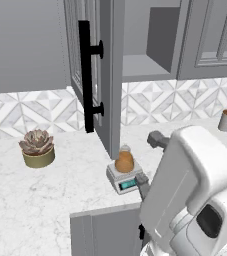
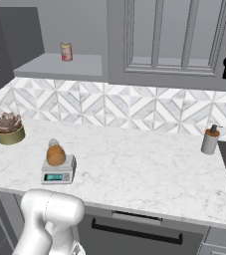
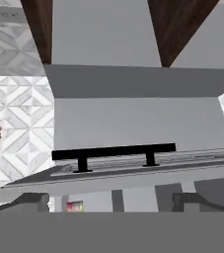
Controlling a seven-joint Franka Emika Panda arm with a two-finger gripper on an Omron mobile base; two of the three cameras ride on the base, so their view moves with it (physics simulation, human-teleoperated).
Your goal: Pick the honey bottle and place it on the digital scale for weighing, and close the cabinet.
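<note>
The amber honey bottle [image 1: 124,161] [image 2: 56,154] stands upright on the small grey digital scale [image 1: 125,180] [image 2: 58,172] near the counter's front edge. The glass-paned cabinet door [image 1: 107,75] hangs wide open, edge-on, just behind the scale. Its long black bar handle [image 1: 87,75] [image 3: 113,152] faces left. My gripper [image 1: 149,160] [image 3: 111,200] is open and holds nothing. It hovers in front of the counter, rolled on its side and pointing at the door. In the hand view the handle lies crosswise above the fingertips [image 3: 32,199].
A potted succulent [image 1: 36,147] [image 2: 8,128] sits at the counter's left. A tan soap bottle [image 1: 226,119] [image 2: 210,139] stands far right by the tiled wall. A red can [image 2: 66,51] is on the open cabinet's shelf [image 2: 59,65].
</note>
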